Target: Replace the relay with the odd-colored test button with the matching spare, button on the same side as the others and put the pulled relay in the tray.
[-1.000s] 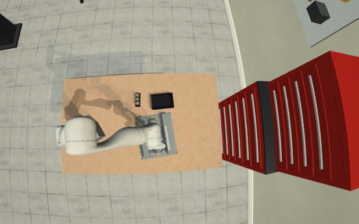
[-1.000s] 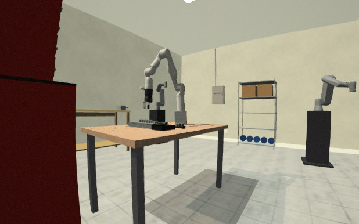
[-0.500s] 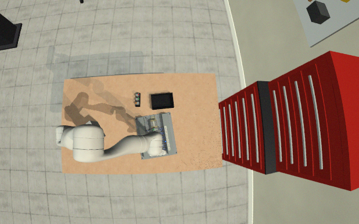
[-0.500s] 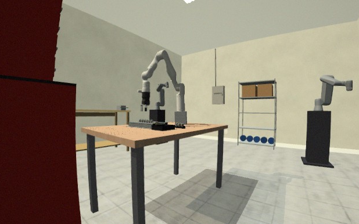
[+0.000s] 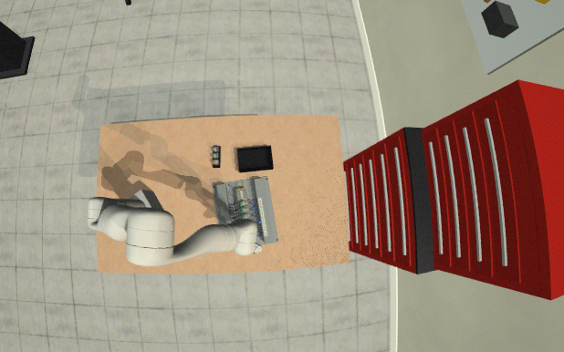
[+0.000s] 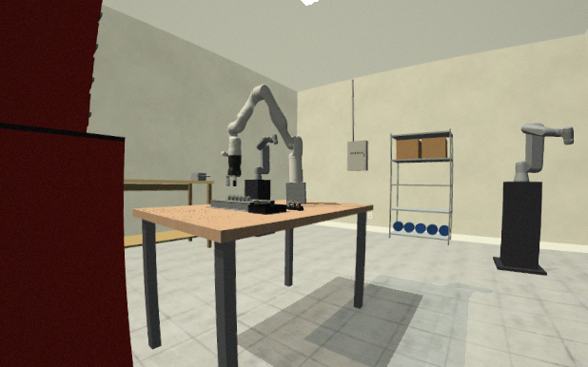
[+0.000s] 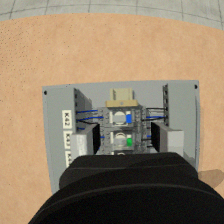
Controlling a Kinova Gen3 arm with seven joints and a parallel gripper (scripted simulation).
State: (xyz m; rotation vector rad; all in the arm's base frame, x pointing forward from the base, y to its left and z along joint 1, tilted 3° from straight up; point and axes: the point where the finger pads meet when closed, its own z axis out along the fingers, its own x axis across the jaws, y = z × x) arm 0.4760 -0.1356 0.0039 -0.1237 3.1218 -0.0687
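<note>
The grey relay rack (image 5: 267,205) (image 6: 225,203) (image 7: 54,131) lies on the table. In the wrist view, one relay near the rack's far end has a blue button (image 7: 129,118). The relay just nearer has a green button (image 7: 129,142); the rest of the row is hidden under my wrist. My gripper (image 7: 125,133) (image 6: 233,181) is open and empty. It hangs above the row, its fingers on either side of the green-button relay and just short of the blue one. A small holder with three spares (image 5: 216,156) (image 6: 294,205) stands beside the black tray (image 5: 255,159) (image 6: 267,208).
The wooden table (image 5: 307,150) (image 6: 234,223) (image 7: 30,60) carries everything. A red tool cabinet (image 5: 471,196) (image 6: 39,190) stands off its right edge. In the overhead view my arm (image 5: 206,239) covers the rack's near end.
</note>
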